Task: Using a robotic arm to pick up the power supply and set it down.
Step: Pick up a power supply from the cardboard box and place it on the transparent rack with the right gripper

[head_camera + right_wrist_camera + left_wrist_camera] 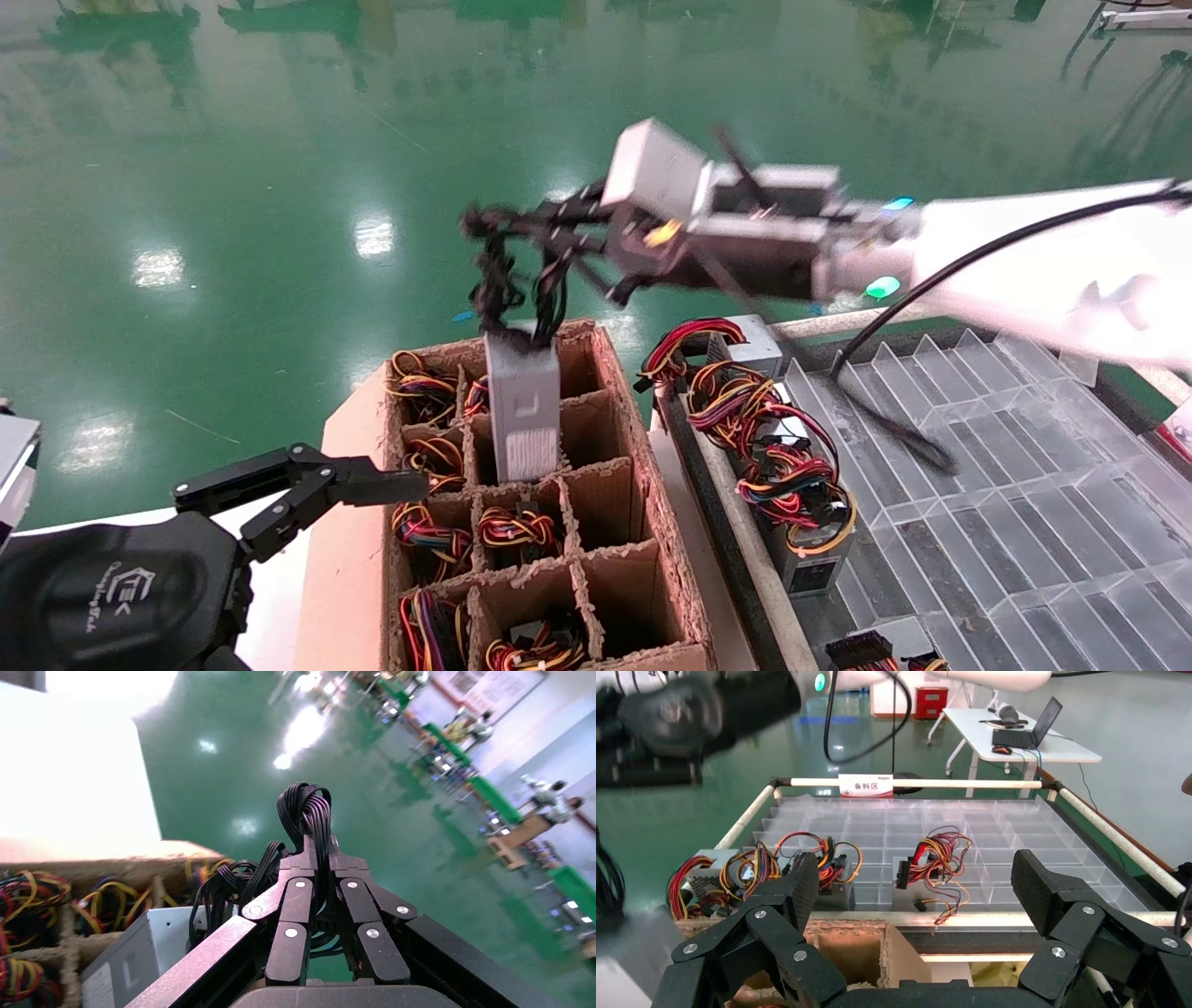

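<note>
Stock for you, operator: one power supply (522, 410), hung by its black cables (507, 280) over the cardboard crate (596, 522) | right gripper (549, 233) clamped on those cables above the crate | left gripper (307, 489) spread apart beside the crate | crate cells: about six hold colour-wired units (517, 531).

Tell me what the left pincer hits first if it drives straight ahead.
Likely the wired supplies in the clear tray past the carton. The left pincer is open and points at them; its height over them is unclear.
</note>
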Tool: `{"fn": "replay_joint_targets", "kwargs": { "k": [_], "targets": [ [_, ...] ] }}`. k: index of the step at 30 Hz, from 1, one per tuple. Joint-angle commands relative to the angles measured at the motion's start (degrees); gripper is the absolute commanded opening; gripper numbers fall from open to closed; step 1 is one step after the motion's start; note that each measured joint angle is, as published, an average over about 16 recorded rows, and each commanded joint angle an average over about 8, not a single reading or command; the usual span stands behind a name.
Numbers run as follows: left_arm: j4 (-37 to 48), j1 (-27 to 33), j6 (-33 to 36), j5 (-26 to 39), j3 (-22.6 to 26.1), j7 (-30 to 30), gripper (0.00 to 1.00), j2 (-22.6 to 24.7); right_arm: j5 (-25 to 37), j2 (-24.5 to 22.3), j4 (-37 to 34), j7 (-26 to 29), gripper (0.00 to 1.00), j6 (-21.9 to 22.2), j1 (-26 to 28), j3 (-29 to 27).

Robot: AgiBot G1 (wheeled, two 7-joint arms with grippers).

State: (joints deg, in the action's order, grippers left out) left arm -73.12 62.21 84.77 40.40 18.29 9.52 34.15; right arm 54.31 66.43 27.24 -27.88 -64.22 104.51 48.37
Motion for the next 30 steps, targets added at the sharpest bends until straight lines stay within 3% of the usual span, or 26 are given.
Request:
{"fn": "replay_joint_targets", "kwargs": {
  "k": [1, 14, 22, 30],
  "targets": [
    [0.00, 0.00, 0.00, 0.00, 0.00, 0.00, 1.00, 0.00, -0.61, -1.46, 1.27, 0.35, 0.00, -0.29, 0.71, -0.60],
    [0.00, 0.01, -0.01, -0.02, 0.03, -0.01, 1.00, -0.01, 1.95, -9.49, 1.98, 7.44, 0.00, -1.74, 10.55, -0.33],
    [0.00, 0.01, -0.02, -0.03, 0.04, -0.02, 1.00, -0.02, 5.33, -13.67, -3.89, 9.87, 0.00, -3.16, 15.78, 1.08],
    [0.00, 0.01, -0.02, -0.04, 0.05, -0.03, 1.00, -0.02, 5.38, -16.54, -11.98, 9.61, 0.00, -5.05, 16.02, 1.02]
  ]
}}
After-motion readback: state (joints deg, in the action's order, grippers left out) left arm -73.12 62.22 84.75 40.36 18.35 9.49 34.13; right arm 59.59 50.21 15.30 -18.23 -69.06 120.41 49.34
